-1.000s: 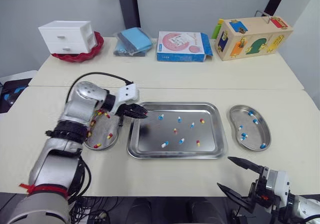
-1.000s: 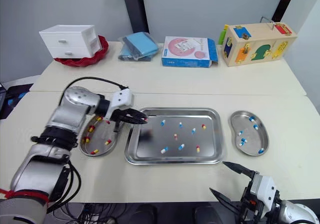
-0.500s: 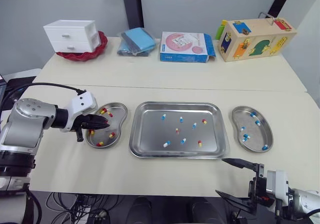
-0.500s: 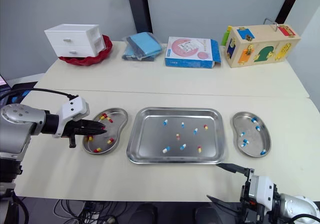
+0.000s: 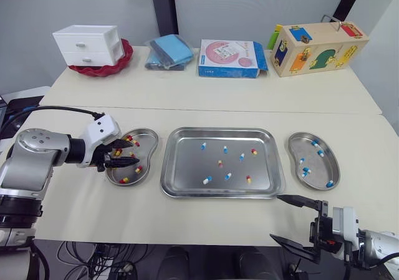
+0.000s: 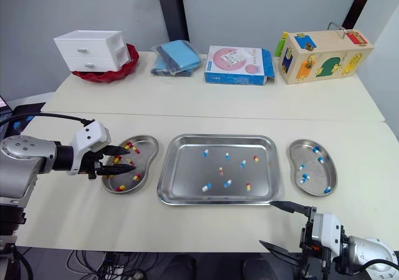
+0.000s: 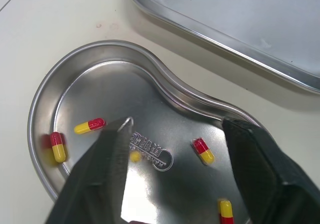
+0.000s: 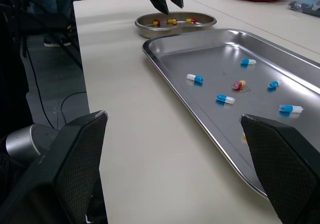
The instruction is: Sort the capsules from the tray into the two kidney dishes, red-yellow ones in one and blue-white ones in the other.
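Note:
The steel tray (image 5: 187,189) sits mid-table with several loose capsules: blue-white ones (image 5: 206,180) and red-yellow ones (image 5: 248,179). The left kidney dish (image 5: 147,133) holds several red-yellow capsules (image 7: 90,125). The right kidney dish (image 5: 294,144) holds several blue-white capsules (image 5: 305,171). My left gripper (image 5: 128,160) hovers just over the left dish, open, with nothing between its fingers (image 7: 250,149). My right gripper (image 5: 288,219) stands open and empty at the table's near edge, in front of the tray's right corner.
Along the back of the table stand a white drawer box (image 5: 87,43) on a red bowl, a blue cloth bundle (image 5: 165,50), a blue carton (image 5: 230,57) and a wooden puzzle box (image 5: 318,46). Bare tabletop lies between them and the tray.
My left gripper went from the tray's left edge to over the left dish, shut, then opened there. The right gripper stayed open in place. The camera shifted slightly.

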{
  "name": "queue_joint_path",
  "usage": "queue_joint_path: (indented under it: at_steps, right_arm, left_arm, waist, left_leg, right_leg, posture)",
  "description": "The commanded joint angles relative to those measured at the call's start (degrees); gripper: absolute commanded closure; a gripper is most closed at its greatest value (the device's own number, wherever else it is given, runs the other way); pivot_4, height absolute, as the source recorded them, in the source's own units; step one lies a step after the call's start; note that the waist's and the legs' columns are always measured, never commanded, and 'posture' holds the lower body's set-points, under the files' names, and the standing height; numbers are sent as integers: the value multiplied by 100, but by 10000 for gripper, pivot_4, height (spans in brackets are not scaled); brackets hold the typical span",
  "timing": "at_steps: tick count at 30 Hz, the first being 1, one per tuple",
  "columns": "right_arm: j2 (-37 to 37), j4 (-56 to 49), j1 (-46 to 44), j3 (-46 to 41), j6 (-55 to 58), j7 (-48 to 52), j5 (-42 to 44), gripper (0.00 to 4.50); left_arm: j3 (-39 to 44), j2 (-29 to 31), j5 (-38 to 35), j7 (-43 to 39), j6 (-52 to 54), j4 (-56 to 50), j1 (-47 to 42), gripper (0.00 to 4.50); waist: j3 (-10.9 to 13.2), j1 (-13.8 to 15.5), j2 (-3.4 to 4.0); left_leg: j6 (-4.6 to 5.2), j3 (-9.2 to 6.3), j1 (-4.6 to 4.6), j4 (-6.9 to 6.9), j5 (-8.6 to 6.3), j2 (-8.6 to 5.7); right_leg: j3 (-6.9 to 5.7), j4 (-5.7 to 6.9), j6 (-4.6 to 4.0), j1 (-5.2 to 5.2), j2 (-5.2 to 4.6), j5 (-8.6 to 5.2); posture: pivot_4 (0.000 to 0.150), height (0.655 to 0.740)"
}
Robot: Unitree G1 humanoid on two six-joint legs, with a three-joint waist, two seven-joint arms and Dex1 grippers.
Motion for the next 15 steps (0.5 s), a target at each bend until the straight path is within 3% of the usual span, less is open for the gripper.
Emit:
queue_joint_path:
  at_steps: [1,2,9,15]
  right_arm:
    - [5,-117,64,-115,-27,-25,104,0]
    - [9,-121,77,-122,-30,-29,103,0]
    - [25,-147,58,-118,-7,-145,76,0]
    - [-6,-127,41,-288,81,-280,137,0]
  left_arm:
    - [90,80,-67,35,-68,20,-69,2302]
    - [91,80,-72,34,-69,19,-65,143]
    - [122,21,-176,-15,-46,244,-136,143]
    - [468,64,-825,-255,507,499,-170,143]
  waist:
    - [0,0,0]
    - [0,0,0]
    - [0,0,0]
    - [0,-2,0]
  left_leg:
    - [0,0,0,0,0,0]
    - [0,0,0,0,0,0]
    - [0,0,0,0,0,0]
    - [0,0,0,0,0,0]
  right_leg:
    - [0,0,0,0,0,0]
    - [0,0,0,0,0,0]
    - [0,0,0,0,0,0]
    - [-1,0,0,-2,0,0]
  posture:
    - [1500,7400]
    - [1500,7400]
    - [1500,7400]
    - [1500,7400]
